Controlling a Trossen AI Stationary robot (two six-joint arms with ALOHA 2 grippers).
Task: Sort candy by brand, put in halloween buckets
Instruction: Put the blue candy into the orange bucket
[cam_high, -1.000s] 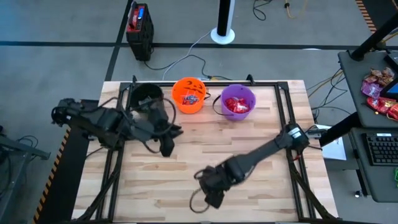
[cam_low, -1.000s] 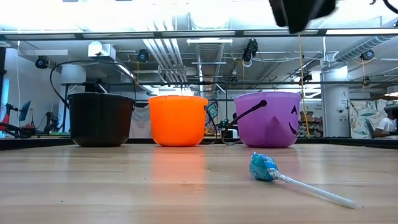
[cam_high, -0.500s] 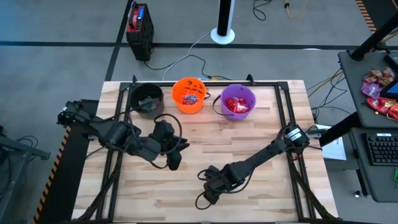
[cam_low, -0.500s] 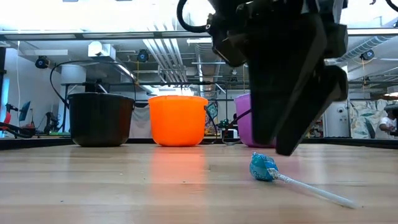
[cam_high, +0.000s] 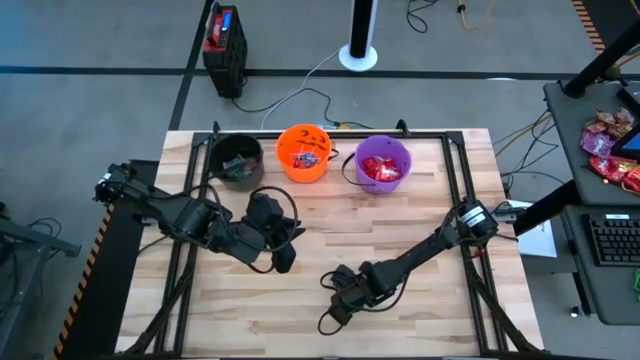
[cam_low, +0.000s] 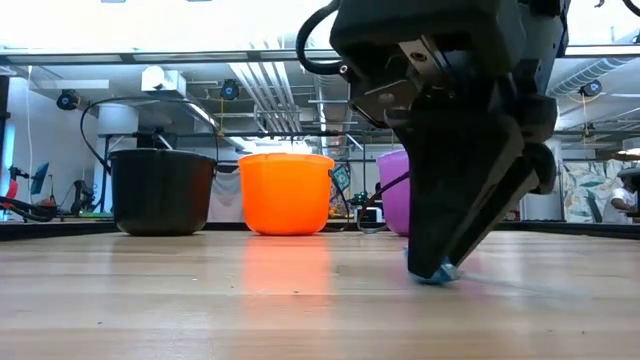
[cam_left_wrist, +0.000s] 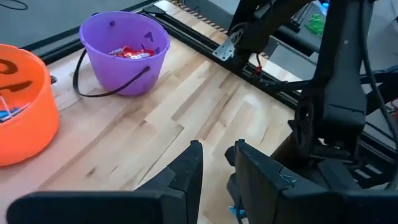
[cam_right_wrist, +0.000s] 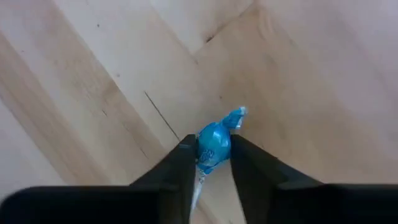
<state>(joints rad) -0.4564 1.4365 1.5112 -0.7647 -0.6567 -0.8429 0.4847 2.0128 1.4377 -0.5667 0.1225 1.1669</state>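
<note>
Pale plank table (cam_high: 420, 210), blue crinkly lollipop (cam_right_wrist: 214, 148).

Three buckets were set in a row along the far edge of the table (cam_high: 420, 250): the left bucket (cam_high: 238, 159), the middle bucket (cam_high: 303, 152) just beside it, and the right bucket (cam_high: 382, 164) next in line. Candy was held in the middle bucket and in the right bucket. Near the front of the table, well apart from the buckets, a lollipop (cam_right_wrist: 214, 147) lay on the boards, with the right gripper (cam_right_wrist: 209, 163) lowered over it, one finger on either side of its head. The left gripper (cam_high: 282, 258) was placed left of the right one, nearer the table's middle, between the buckets and the lollipop.
</note>
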